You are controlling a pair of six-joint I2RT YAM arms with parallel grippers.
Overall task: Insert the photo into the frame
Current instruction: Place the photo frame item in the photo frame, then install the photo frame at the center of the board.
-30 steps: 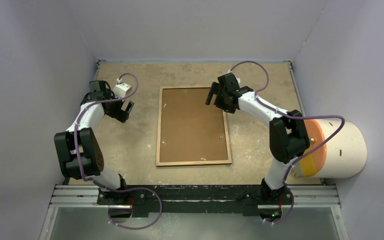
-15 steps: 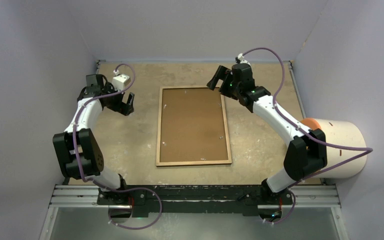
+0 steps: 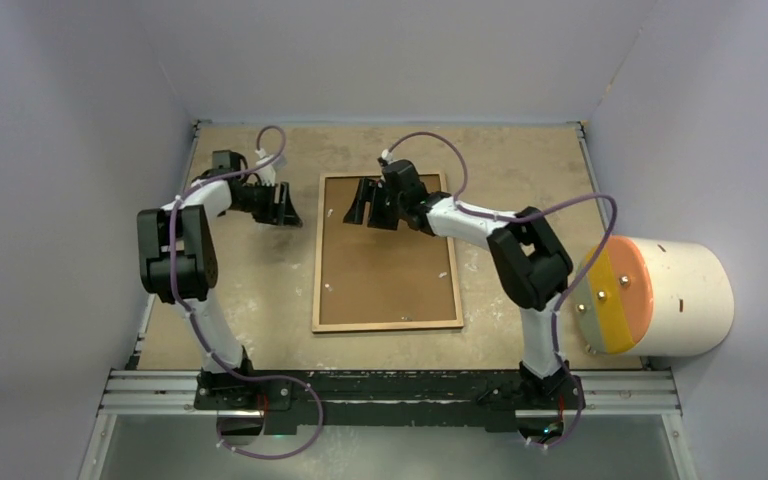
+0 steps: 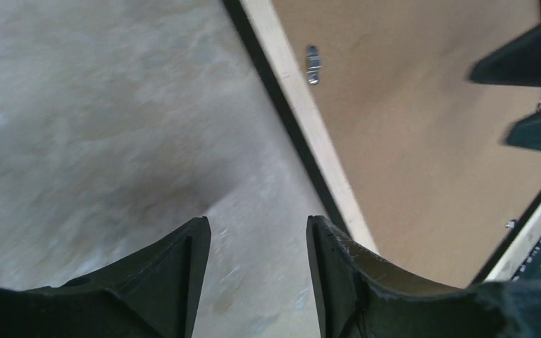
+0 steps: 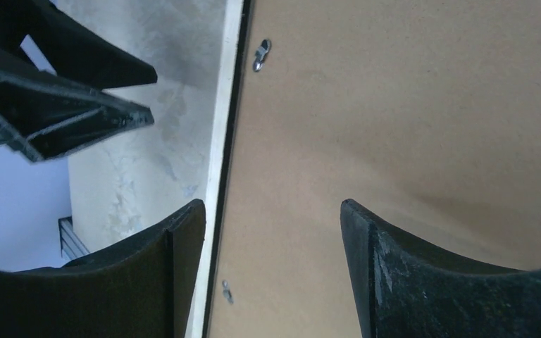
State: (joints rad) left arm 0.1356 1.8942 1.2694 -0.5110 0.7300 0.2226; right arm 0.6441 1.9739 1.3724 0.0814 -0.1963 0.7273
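Observation:
The frame [image 3: 388, 325] lies face down in the middle of the table, light wood rim up, with the brown backing board [image 3: 390, 270] inside it. The photo is hidden. My left gripper [image 3: 287, 211] hovers over bare table just left of the frame's left rim [image 4: 310, 120]; in the left wrist view it [image 4: 257, 220] is open with nothing between its fingers. My right gripper [image 3: 360, 208] is over the board's upper left part, next to that rim [image 5: 218, 162]; in the right wrist view it [image 5: 270, 204] is open and empty. The two grippers face each other across the rim.
Small metal turn clips [image 5: 261, 53] [image 4: 313, 63] sit along the inner edge of the rim. A big white cylinder with an orange and yellow face [image 3: 660, 298] stands at the right. Grey walls enclose the table; a metal rail [image 3: 390, 390] runs along the near edge.
The right arm swung from the frame's upper right corner across to its upper left. The left gripper moved right toward the left rim. Both pairs of jaws have narrowed.

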